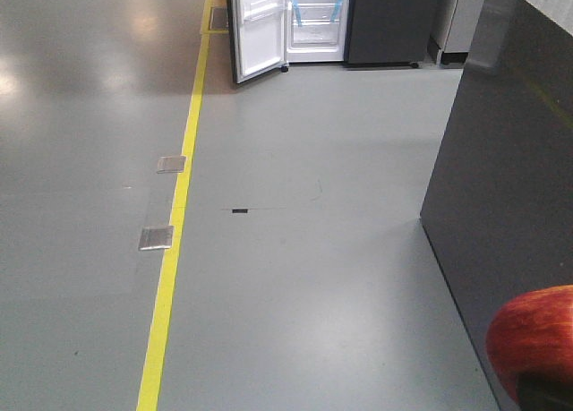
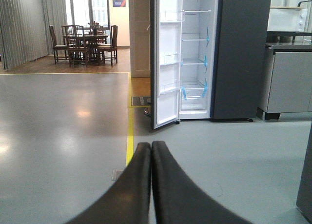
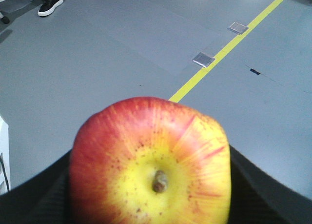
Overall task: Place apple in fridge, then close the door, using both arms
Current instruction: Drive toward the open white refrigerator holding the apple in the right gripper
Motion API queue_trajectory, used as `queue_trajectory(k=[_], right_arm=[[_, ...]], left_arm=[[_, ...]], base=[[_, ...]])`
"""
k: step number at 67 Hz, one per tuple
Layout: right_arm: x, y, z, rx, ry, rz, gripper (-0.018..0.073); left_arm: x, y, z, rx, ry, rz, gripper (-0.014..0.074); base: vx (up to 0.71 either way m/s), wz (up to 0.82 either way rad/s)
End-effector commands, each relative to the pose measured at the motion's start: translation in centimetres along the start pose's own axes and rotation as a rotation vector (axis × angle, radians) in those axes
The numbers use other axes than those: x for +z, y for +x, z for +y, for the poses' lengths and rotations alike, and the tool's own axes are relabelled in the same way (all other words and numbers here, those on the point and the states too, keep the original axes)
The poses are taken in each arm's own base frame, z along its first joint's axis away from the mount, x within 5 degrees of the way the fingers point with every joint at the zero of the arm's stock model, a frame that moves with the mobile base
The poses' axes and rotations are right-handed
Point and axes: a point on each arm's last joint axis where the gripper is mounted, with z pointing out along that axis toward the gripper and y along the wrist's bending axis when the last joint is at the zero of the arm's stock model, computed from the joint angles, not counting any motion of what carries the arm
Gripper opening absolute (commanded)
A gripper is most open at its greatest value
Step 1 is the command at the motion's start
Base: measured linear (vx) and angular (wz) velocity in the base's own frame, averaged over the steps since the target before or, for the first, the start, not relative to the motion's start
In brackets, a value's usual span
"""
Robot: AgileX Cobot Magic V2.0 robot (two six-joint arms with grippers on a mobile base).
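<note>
**Surroundings**
- Grey floor (image 1: 340, 277): smooth and glossy, it runs from the camera to the fridge.
- Yellow line (image 1: 175, 241): runs along the floor toward the door's foot. Two metal floor plates (image 1: 156, 238) sit on its left edge, and a small black mark (image 1: 239, 211) lies to its right.
- Dark grey panel (image 1: 501, 187): tall, it fills the right side of the front view, near the robot.
- Dining table with chairs (image 2: 85, 43): far left, well apart from the fridge.
- Grey counter cabinet (image 2: 287, 82): just beside the fridge on the right.
- A pair of black shoes (image 3: 50, 4): at the top-left corner of the right wrist view.

**Task items**
- Fridge (image 2: 195, 53): far ahead, with a white interior and blue-taped shelves and drawers showing.
- Door (image 2: 165, 63): swung wide open to the left, its clear bins visible.
- Apple (image 3: 151, 165): red with a yellow stem end facing the wrist camera. It is held low at the right of the front view, well apart from the fridge.

**Grippers**
- Left gripper (image 2: 151, 150): the two black fingers are pressed together along their length, with nothing between them.
- Right gripper (image 3: 152, 204): its black fingers (image 3: 41, 197) sit spread on either side of the apple, clasping it.
</note>
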Motion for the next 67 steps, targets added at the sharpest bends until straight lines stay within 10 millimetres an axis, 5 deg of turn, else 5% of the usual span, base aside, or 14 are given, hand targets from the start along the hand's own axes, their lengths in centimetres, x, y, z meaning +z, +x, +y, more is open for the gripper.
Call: queue_trajectory(k=[1,67], right_arm=[[-0.47,-1.16,0.03,0.003,0.004,-0.086,0.0224],[-0.47,-1.17,0.04,0.004,0.004,-0.086,0.0224]], left_arm=[[-0.05,0.16,0.07,-0.014,-0.001,-0.064,-0.0006],[-0.05,0.16,0.07,-0.014,-0.001,-0.064,-0.0006]], base=[[0.26,-0.05],[0.30,0.01]])
